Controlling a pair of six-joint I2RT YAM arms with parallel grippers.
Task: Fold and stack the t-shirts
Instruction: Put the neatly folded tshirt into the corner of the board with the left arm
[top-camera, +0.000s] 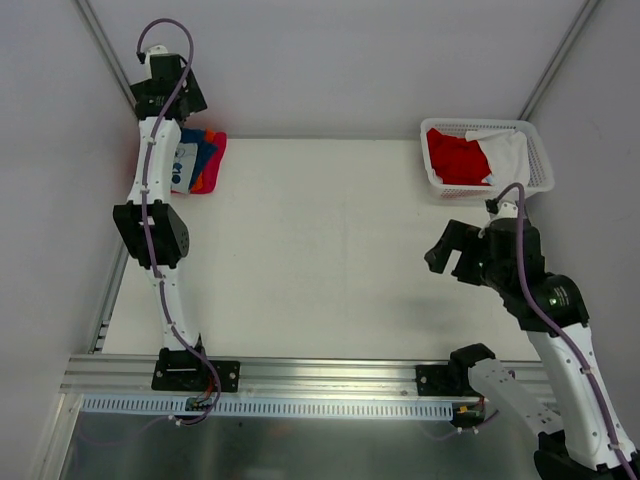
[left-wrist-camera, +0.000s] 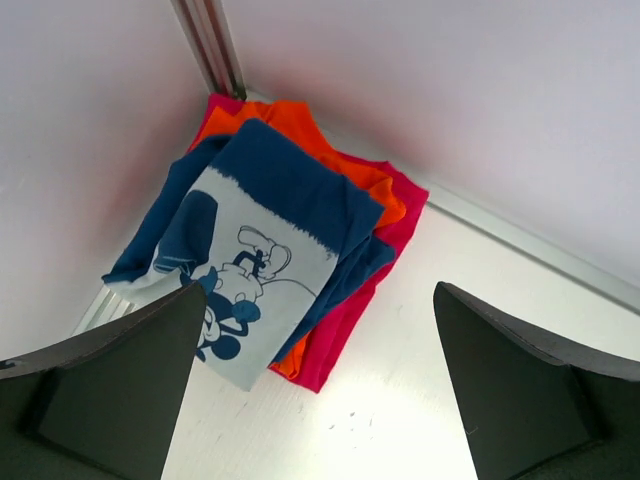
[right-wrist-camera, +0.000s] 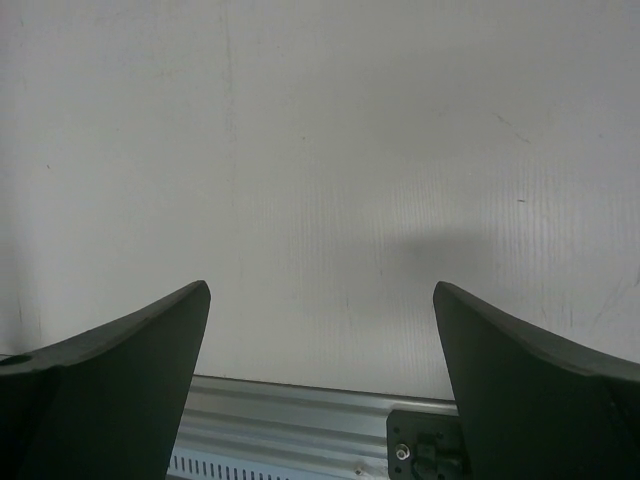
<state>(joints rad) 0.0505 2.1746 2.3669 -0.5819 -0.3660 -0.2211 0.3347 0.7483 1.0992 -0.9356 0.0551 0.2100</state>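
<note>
Both arms are hovering with jaws spread wide and holding nothing, while folded shirts are lying stacked in the counter's far left corner.

The left gripper (left-wrist-camera: 320, 295) is hanging above the stack, apart from it, with its jaws released. The navy blue shirt (left-wrist-camera: 290, 190) is lying on top, folded, showing a pale panel with a cartoon print. It is resting on the orange shirt (left-wrist-camera: 345, 165), which is resting on the magenta-pink shirt (left-wrist-camera: 400, 215) at the bottom. The right gripper (right-wrist-camera: 320, 290) is hovering over a bare part of the white counter (top-camera: 320, 260) on the right side, jaws likewise released. In the far right corner the white lattice basket (top-camera: 540, 165) is holding the red shirt (top-camera: 457, 158) and the white shirt (top-camera: 508, 150), both lying crumpled.
</note>
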